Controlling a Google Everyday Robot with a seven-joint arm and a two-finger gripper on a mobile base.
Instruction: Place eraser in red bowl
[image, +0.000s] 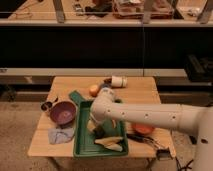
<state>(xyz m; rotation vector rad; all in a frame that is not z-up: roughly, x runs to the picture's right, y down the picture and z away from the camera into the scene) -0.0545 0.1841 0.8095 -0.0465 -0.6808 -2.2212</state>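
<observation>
While arm (150, 116) half-hides red bowl (144, 129), gripper (96, 129) hangs over tray (82, 143).

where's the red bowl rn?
In the camera view the red bowl sits at the picture-right end of the table, beside the green tray, partly hidden by the arm; the tool is low over the tray.
</observation>
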